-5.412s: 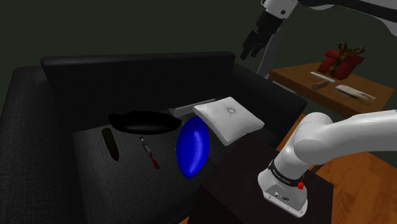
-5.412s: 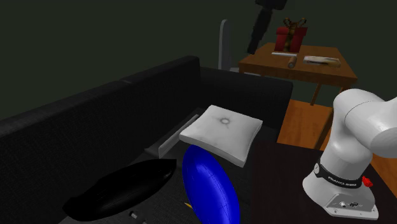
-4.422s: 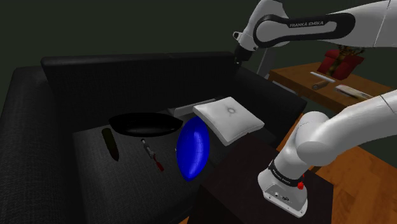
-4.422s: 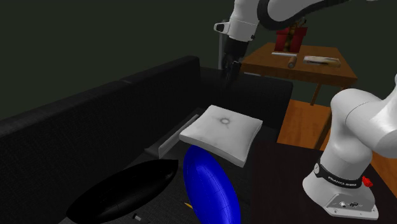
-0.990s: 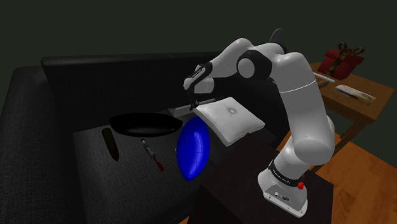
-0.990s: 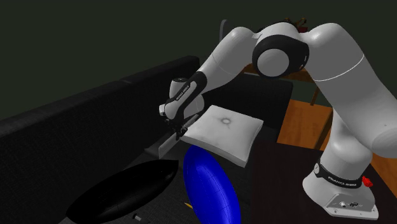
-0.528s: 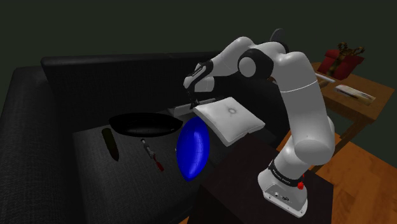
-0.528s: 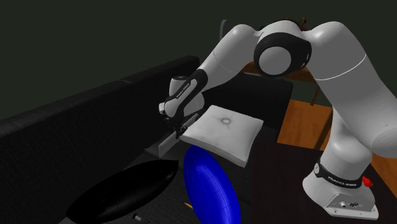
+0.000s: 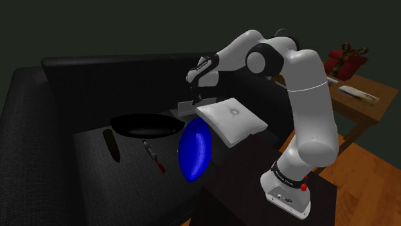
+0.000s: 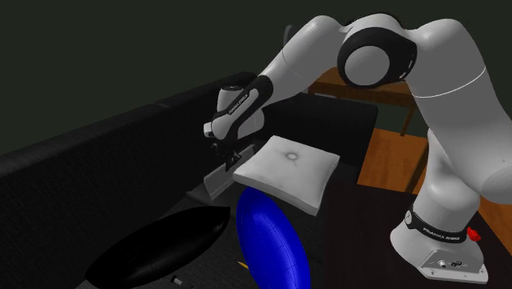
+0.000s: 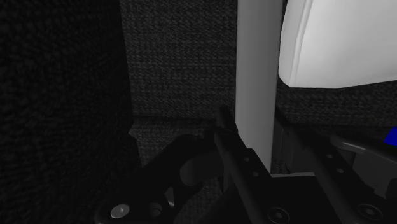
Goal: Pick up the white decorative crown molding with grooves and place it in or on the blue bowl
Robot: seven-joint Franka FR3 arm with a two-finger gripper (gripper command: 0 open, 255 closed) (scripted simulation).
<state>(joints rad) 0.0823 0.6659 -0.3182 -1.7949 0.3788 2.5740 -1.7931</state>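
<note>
The gripper (image 10: 229, 158) is closed narrow on the pale molding (image 10: 218, 181), pinching across its width, and the strip's long axis runs alongside the edge of the white pillow (image 10: 286, 170). The blue bowl (image 10: 267, 236) lies flat just past the pillow's near corner, toward the front of the sofa (image 10: 98, 172), so the carry looks short.

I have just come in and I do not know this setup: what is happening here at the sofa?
The white arm has its black gripper shut on the white molding strip, beside the white pillow on the dark sofa. The blue bowl lies flat next to the pillow; the molding is not yet in it.
</note>
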